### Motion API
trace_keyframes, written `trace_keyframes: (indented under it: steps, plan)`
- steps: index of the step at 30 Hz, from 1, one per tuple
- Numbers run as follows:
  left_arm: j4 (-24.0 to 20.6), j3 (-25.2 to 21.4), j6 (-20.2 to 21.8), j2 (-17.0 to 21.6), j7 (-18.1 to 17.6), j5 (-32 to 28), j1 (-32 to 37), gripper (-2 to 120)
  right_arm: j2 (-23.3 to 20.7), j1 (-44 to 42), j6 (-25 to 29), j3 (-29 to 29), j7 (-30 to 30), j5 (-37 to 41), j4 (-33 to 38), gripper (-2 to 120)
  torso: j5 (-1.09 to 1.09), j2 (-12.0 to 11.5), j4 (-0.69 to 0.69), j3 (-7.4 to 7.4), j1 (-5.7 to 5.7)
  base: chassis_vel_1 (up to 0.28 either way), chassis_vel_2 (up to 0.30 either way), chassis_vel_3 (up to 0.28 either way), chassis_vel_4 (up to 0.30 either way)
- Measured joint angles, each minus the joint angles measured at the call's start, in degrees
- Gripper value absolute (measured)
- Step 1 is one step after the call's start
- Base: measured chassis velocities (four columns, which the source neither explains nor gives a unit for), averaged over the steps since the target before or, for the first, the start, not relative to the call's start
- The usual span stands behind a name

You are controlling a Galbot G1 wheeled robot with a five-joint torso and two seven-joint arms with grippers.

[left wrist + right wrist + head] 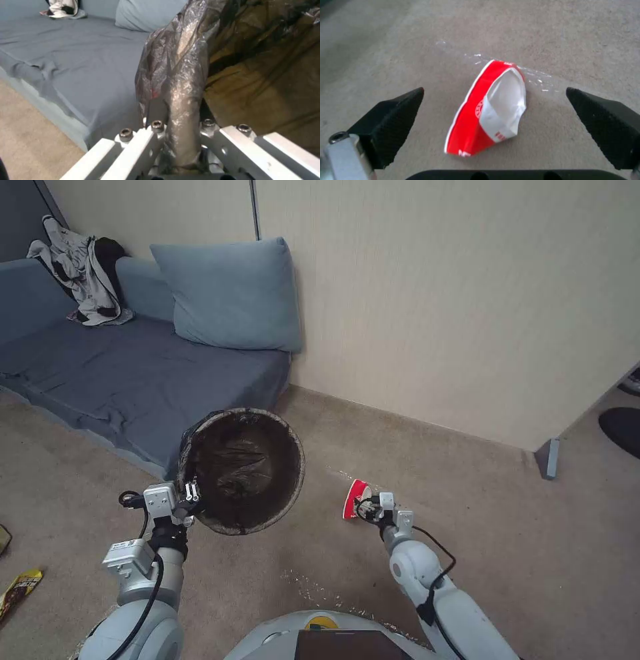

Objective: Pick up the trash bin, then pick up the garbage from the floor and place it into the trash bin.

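Beige carpet runs up to a cream wall, with a blue sofa and its cushion in the corner and a grey garment draped on the backrest. Left gripper holds the trash bin off the floor in front of the sofa, jaws clamped on the near rim through the dark bag liner, which is folded over the edge; bin mouth tilts toward the head camera. Right gripper is low over the carpet, jaws spread wide, black fingertips on either side of a crushed red-and-white paper cup lying on its side on the floor, not touching it. Yellow snack wrapper lies on the carpet at far left, well apart from both grippers.
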Motion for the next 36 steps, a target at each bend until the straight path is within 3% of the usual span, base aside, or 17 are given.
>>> trace_keyframes:
  steps: [20,32,36]
  plan:
    - [0.02,0.02,-0.34,-1.13,0.12,1.23,0.97,3,6.11,11.41,1.59,-2.61,1.24,-0.5,-18.65,100,0.0,0.0,0.01,0.0,0.0,0.0,0.0,0.0,0.0]
    - [0.06,0.06,-0.43,-1.01,0.13,1.36,1.01,3,7.13,12.23,2.34,-2.43,1.03,-1.12,-20.69,100,0.0,0.0,0.0,0.0,0.0,0.0,0.0,0.0,0.0]
    - [0.08,0.07,-0.47,-0.79,0.13,1.36,0.98,3,7.34,12.37,2.49,-2.39,1.01,-1.25,-21.09,89,0.0,0.0,0.01,0.0,0.0,0.0,0.0,0.0,0.0]
